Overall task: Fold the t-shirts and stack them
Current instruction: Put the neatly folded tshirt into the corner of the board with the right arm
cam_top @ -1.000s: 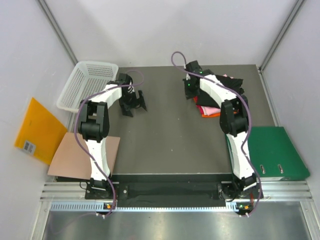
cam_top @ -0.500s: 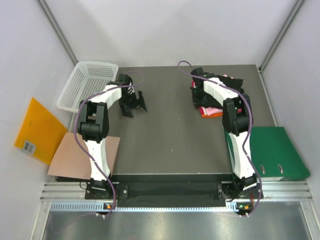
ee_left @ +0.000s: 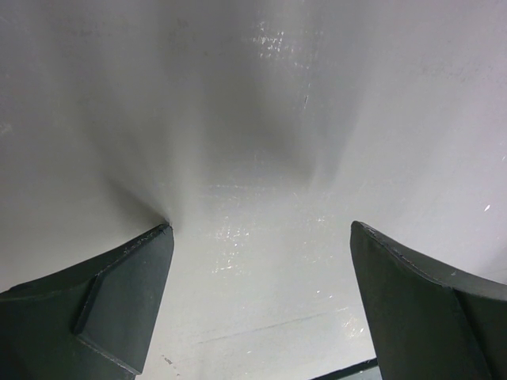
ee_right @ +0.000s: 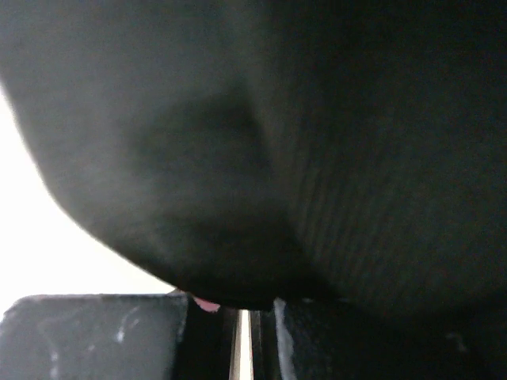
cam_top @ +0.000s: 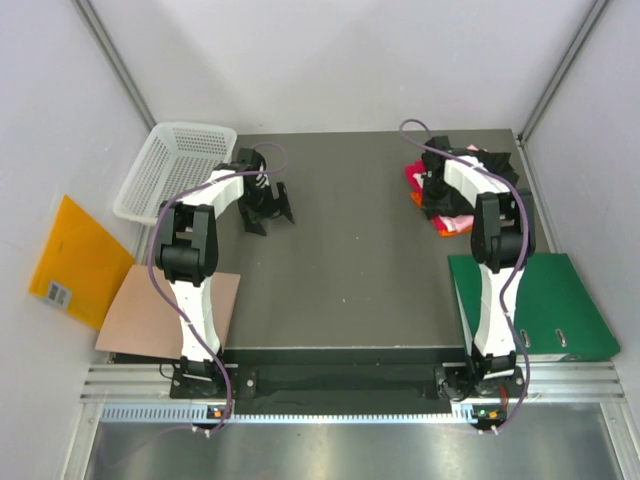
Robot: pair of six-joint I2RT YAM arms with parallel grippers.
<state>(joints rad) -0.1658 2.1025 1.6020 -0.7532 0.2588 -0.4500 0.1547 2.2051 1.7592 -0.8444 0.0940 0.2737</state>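
My right gripper [cam_top: 436, 198] is clenched at the far-right heap, black t-shirt [ee_right: 333, 158] crumpled over it; can't tell if pinched. Folded coloured tees [cam_top: 452, 223] lie beneath. Left gripper [cam_top: 268, 205] gapes, empty. Black one already on the stack.

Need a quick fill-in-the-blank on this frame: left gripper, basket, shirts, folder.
1. The left gripper hovers over the table with its jaws ____.
2. The white mesh basket sits at the table's far-____ corner.
3. The t-shirts are piled at the far ____ of the table.
4. The folder at the right is ____.
Missing words: open; left; right; green.
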